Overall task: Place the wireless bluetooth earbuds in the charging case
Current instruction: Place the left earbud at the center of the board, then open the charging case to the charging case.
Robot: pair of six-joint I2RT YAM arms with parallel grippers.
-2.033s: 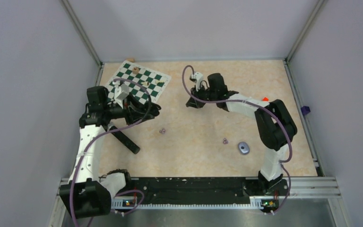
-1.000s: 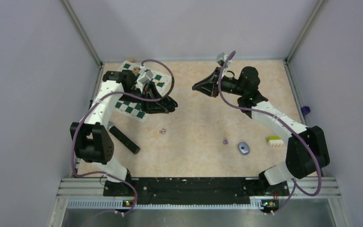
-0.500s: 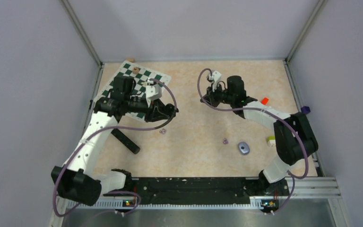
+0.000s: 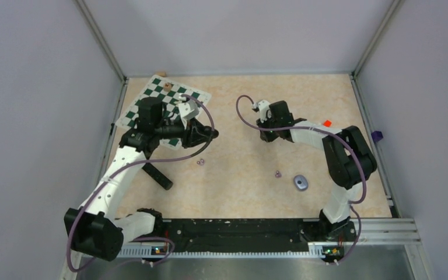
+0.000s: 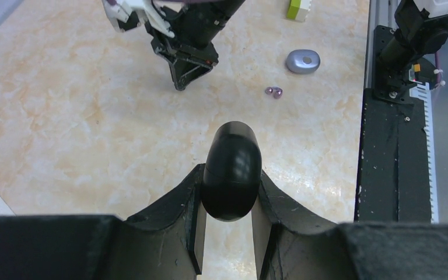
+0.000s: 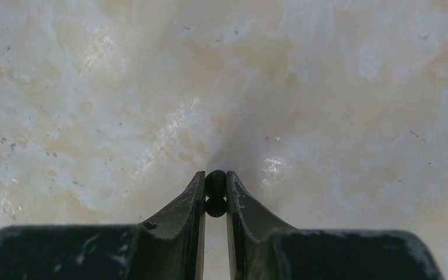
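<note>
A: Earbud count?
B: Black earbud pinched in the right claw, tips down at mid-desk. Two lobes show; can't tell if one bud or two. Two purple earbuds loose on the desk: one left of centre, the other right of centre, toward the near edge.
A: Cases?
B: Two. Black charging case clamped in the left claw, beside the chessboard. Grey case lies near the right purple bud, not touching.
A: Rest?
B: One chessboard, far left corner.
</note>
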